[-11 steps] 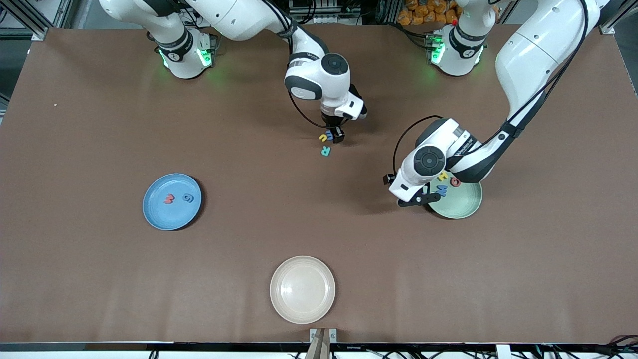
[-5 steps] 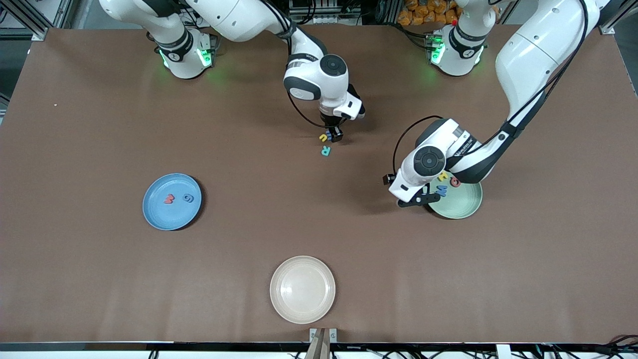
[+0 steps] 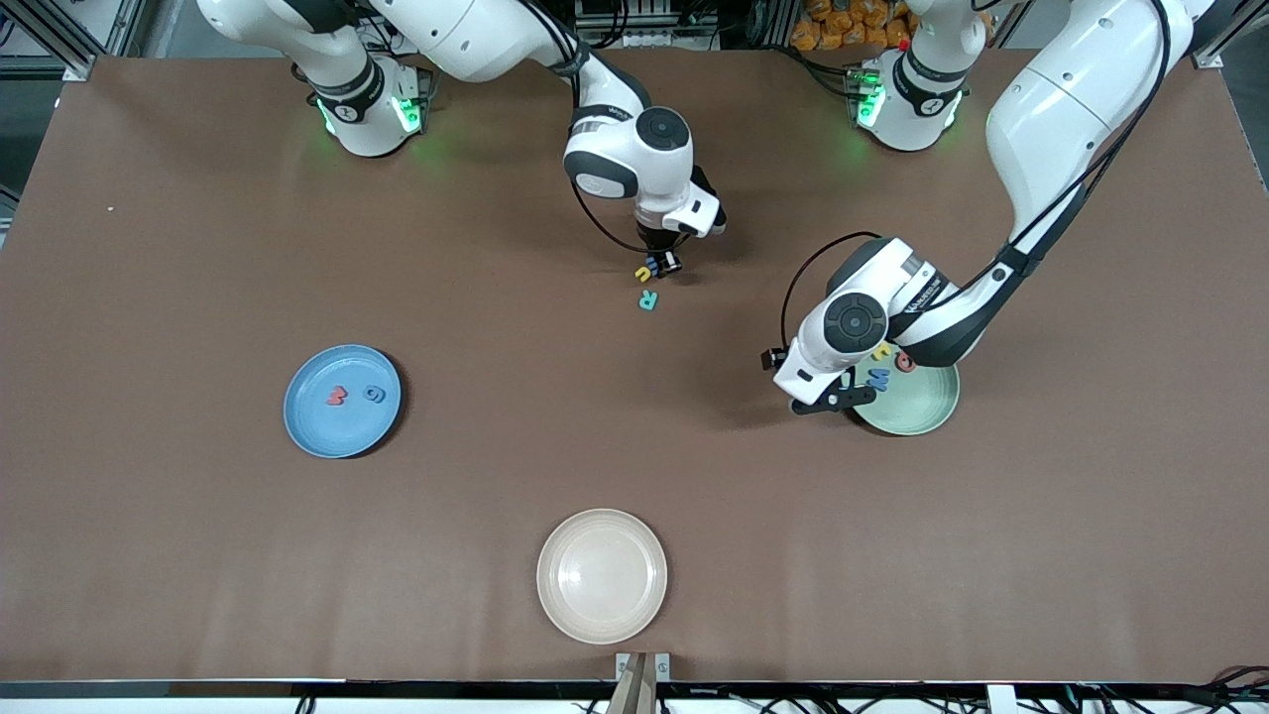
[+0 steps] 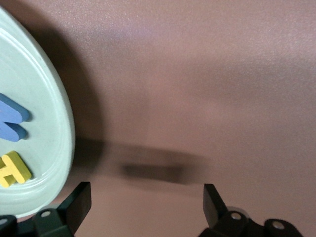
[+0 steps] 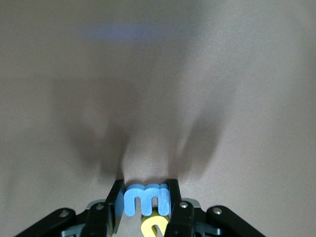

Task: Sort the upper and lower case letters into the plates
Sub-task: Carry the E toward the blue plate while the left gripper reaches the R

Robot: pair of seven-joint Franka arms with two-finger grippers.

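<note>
My right gripper (image 3: 663, 263) is down at the table's middle, shut on a blue lower case m (image 5: 146, 199) that fills the gap between its fingers (image 5: 174, 200). A yellow letter (image 3: 643, 274) lies right beside it, also seen as the yellow letter (image 5: 152, 227) under the m. A teal R (image 3: 647, 300) lies a little nearer the front camera. My left gripper (image 3: 836, 396) stands open and holds nothing, beside the rim of the mint green plate (image 3: 917, 409). That plate holds a yellow letter (image 3: 880, 350), a blue letter (image 3: 876, 377) and a red letter (image 3: 904, 362). The blue plate (image 3: 315, 428) carries a red letter (image 3: 336, 397) and a blue letter (image 3: 374, 394).
A cream-beige plate (image 3: 602, 575) with nothing on it sits near the front edge, at the middle. In the left wrist view the mint plate's rim (image 4: 58, 116) lies beside bare brown table between my left gripper's (image 4: 146, 200) fingers.
My right gripper's jaws have come together on the blue m and shifted slightly. The left arm has hardly moved and stays open.
</note>
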